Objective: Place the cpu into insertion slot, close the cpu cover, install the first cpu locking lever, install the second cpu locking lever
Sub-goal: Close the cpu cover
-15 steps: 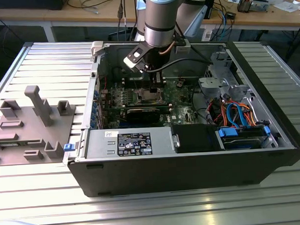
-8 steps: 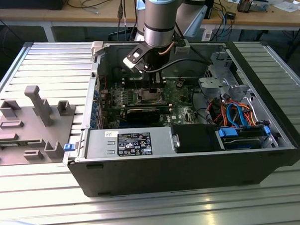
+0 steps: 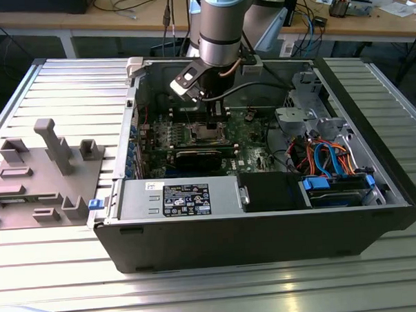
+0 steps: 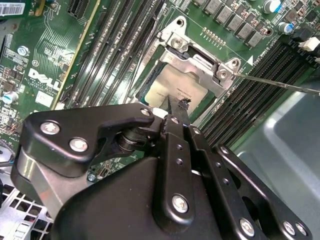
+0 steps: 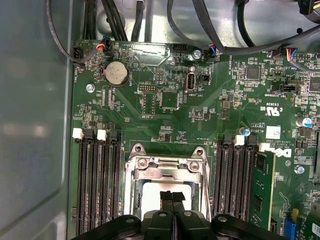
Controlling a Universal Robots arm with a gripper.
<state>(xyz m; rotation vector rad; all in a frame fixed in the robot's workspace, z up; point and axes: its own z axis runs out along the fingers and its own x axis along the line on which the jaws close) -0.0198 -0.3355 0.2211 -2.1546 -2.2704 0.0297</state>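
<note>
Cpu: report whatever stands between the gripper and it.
Nothing visible does. The gripper, fingers shut, hangs right over the cpu, whose bare top shows through the window of the cpu cover.

Silver-grey arm (image 3: 220, 38), black screw-studded end effector (image 4: 176, 106)

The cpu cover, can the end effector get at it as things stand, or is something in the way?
Probably yes. The end effector, fingers shut, hangs over the cpu cover in the first wrist view, with nothing between them. The memory slots on either side lie low.
</note>
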